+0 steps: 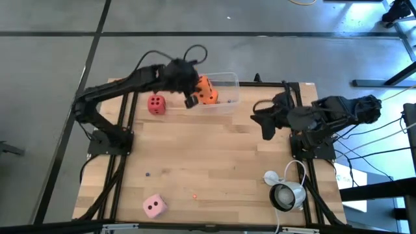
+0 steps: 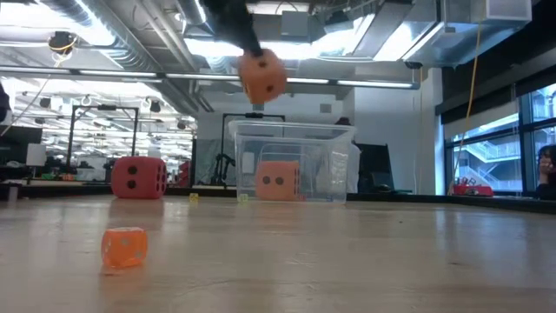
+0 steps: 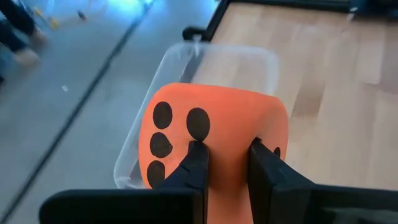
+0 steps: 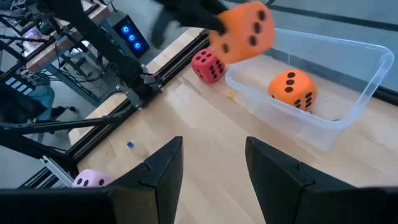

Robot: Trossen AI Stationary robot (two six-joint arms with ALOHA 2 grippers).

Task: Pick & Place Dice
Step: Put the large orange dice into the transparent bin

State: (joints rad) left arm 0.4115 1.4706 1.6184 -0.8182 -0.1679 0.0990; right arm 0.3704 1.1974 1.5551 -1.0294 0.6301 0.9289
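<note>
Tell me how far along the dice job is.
Done: one orange die lies in the clear bin. In hand: the left gripper holds a second orange die above the bin. Left: the red die beside the bin and the pink die near the table's front edge. The right gripper waits open.

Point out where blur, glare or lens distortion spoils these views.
Low view: the held orange die and the arm above it are smeared with motion blur, and the ceiling lights glare white. Left wrist view: the floor beyond the clear bin is soft and streaked. Right wrist view: the left pincer is a dark blur, while the red die stays crisp. High view: evenly lit.
</note>
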